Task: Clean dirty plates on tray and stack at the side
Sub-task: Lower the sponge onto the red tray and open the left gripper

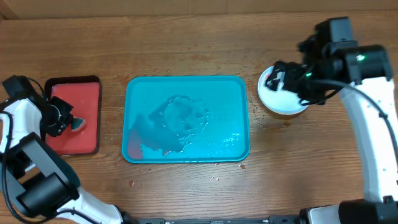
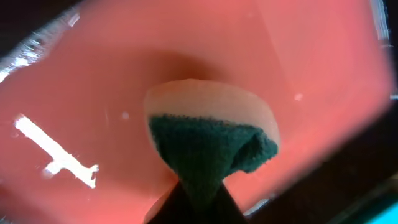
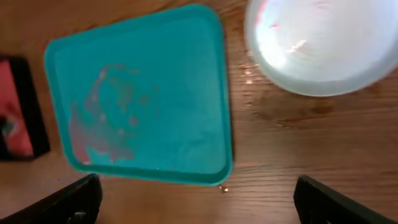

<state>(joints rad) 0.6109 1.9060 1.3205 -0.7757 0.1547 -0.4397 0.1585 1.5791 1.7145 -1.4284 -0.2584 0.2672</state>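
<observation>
Judging by the tray [image 1: 231,106], wet, streaked faintly pink and bare of any plate, looks like the closing step: cleaning done, stacking all but finished. Plates [image 1: 283,101] piled on the worktop [image 1: 186,37] just right of the tray, top one white with a little red near its rim (cannot count those beneath). Right hand [image 3: 196,190] over that pile, spread wide, nothing between the fingers. Left hand [image 1: 64,118] at the far left over the small red tray [image 1: 74,138], pinched on the bunched end of a green-faced sponge [image 2: 208,146], apparently down on the red floor. Next, probably: let go of the sponge there and draw both hands clear. Calls for a straight lift on the right, so as not to nudge the pile, and a full release on the left, so as not to drag the sponge out. Worth a look at that red on the top plate too; may want a wipe
</observation>
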